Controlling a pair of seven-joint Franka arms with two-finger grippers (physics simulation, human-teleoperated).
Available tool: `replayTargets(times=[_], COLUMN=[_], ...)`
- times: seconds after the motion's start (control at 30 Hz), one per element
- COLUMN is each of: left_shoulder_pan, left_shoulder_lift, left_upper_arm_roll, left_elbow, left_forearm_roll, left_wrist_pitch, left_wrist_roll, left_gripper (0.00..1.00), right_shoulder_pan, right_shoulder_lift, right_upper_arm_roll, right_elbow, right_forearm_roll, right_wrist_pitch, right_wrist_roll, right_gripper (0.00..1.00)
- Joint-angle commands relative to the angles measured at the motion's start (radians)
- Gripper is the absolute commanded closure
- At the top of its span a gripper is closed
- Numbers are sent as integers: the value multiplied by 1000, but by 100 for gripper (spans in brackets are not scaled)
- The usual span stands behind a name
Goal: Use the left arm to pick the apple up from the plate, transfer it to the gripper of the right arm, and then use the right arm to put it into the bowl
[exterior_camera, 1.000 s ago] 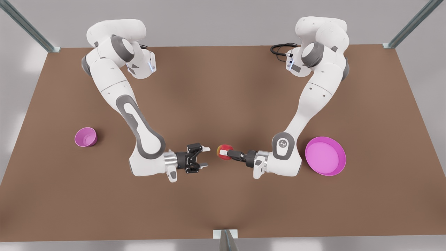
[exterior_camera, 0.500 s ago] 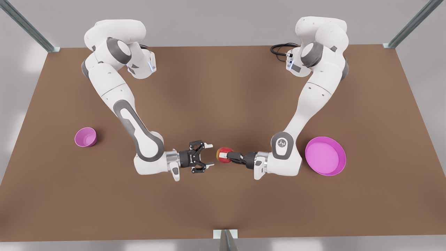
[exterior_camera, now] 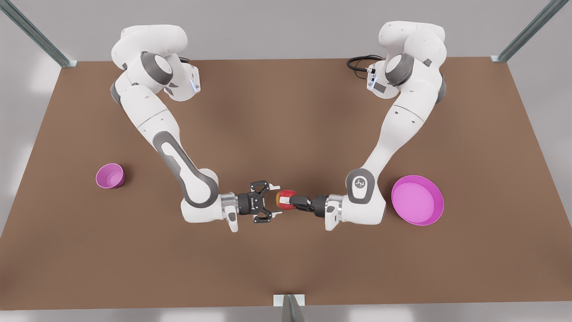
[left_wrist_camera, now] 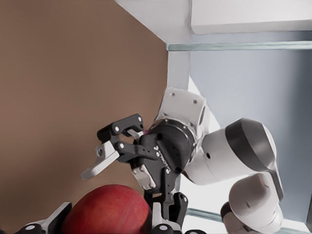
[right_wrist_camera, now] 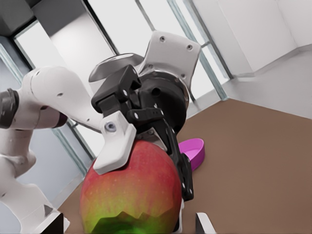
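Observation:
The red apple (exterior_camera: 286,197) with its yellow-green patch hangs above the table's middle, with my left gripper (exterior_camera: 287,201) shut on it; this arm comes in from the front view's right. The left wrist view has the apple (left_wrist_camera: 107,209) between my own fingers, and my right gripper (left_wrist_camera: 120,172) is open just beyond it. My right gripper (exterior_camera: 276,201) reaches in from the front view's left, its open fingertips level with the apple's near edge. Close in the right wrist view, the apple (right_wrist_camera: 131,190) is clamped by the left gripper's fingers (right_wrist_camera: 114,146). The bowl (exterior_camera: 110,175) stands far left, and the plate (exterior_camera: 418,200) lies far right.
Both arms stretch low across the brown table (exterior_camera: 286,268) and meet near its middle. The pink plate (right_wrist_camera: 192,152) shows behind the left gripper in the right wrist view. Metal frame posts (exterior_camera: 290,308) stand at the table's edges.
My right gripper has moved toward the front view's right, closing the gap until its open fingers reach the apple. The left gripper with the apple has shifted slightly toward it.

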Motion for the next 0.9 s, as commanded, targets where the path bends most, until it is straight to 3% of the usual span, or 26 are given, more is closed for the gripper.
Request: replayTargets(times=[0.0,0.6,0.67,0.73,0.77,0.8,0.83,0.87], left_shoulder_pan=[0,-11,-9,-11,-11,-11,-11,-11], left_shoulder_lift=[-2,-2,-4,-2,-2,-2,-2,-2], left_upper_arm_roll=[-2,-2,-2,-2,-1,-2,-1,-2], left_elbow=[0,0,0,0,0,0,0,0], left_forearm_roll=[-5,-5,-5,-5,-5,-5,-5,-5], left_wrist_pitch=[-1,16,16,16,16,16,16,16], left_wrist_roll=[14,14,13,13,13,14,14,14], left_gripper=[23,23,23,23,23,7,0,0], right_shoulder_pan=[4,25,25,25,25,25,25,25], right_shoulder_lift=[3,33,33,33,34,34,34,34], right_upper_arm_roll=[4,55,55,55,55,55,55,56], right_elbow=[5,30,31,31,31,31,31,30], right_forearm_roll=[1,19,19,19,19,19,19,19], right_wrist_pitch=[37,93,93,93,93,93,93,93], right_wrist_roll=[-135,-136,-138,-138,-136,-136,-136,-136], right_gripper=[0,0,24,37,38,38,38,38])
